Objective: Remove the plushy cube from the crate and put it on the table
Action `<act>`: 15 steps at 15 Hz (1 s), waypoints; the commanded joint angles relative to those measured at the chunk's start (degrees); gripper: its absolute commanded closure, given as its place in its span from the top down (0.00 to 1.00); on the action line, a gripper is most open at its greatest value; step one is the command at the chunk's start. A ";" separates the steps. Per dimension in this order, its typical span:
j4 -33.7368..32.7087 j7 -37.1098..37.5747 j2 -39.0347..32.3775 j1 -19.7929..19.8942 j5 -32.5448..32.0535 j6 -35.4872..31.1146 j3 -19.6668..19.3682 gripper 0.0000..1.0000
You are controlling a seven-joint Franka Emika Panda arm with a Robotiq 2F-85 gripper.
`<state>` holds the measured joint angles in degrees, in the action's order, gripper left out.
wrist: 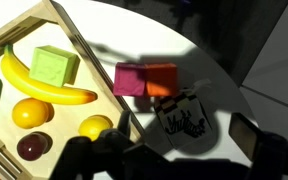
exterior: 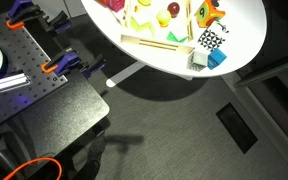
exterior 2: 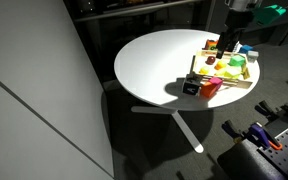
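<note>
In the wrist view the crate (wrist: 89,60) fills the left side. It holds a green block (wrist: 52,66), a banana (wrist: 46,88) lying across its middle, two round yellow-orange fruits (wrist: 30,113) and a dark plum (wrist: 31,147) near the lower edge. Its thin pale wooden rim runs diagonally down to the right. Past that rim, on the bare white tabletop (wrist: 114,30), a magenta cube (wrist: 130,80) and an orange cube (wrist: 161,80) sit side by side, touching. Just below the orange one lies the plushy cube (wrist: 184,115), white with black markings. It is outside the crate, resting on the tabletop near the rim, in shadow. Along the bottom edge the gripper (wrist: 169,145) shows as dark, blurred shapes. Its fingers (wrist: 89,155) stand spread wide apart and hold nothing, and the plushy cube sits just above the gap between them. In an exterior view the round tabletop (exterior 2: 154,60) carries the crate near its right edge.
</note>
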<state>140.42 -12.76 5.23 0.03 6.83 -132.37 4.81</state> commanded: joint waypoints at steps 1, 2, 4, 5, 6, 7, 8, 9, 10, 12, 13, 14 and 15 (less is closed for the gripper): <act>-0.89 1.87 3.48 -1.23 -0.92 1.28 -1.11 1.00; -0.95 1.86 4.22 -1.30 -0.94 0.86 -1.14 1.00; -0.90 2.14 5.65 -1.43 -1.25 -0.16 -1.17 1.00; -0.86 2.24 6.32 -1.49 -1.29 -0.51 -1.18 1.00; -0.88 2.27 6.83 -1.54 -1.31 -0.54 -1.20 1.00; -0.99 2.21 7.28 -1.60 -1.29 -0.14 -1.25 1.00; -1.11 1.81 7.64 -1.73 -1.00 0.31 -1.38 1.00; -0.96 0.56 6.24 -1.93 -0.39 -0.36 -1.67 1.00; -0.96 0.57 6.63 -1.98 -0.40 -0.35 -1.70 1.00; -0.96 0.58 6.89 -2.02 -0.41 -0.34 -1.74 1.00; -0.95 0.58 6.88 -2.03 -0.40 -0.34 -1.76 1.00; -0.95 0.58 6.89 -2.04 -0.40 -0.34 -1.76 1.00; -0.95 0.57 6.89 -2.05 -0.40 -0.34 -1.77 1.00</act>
<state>139.54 -12.51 12.13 -0.70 6.83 -132.81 4.34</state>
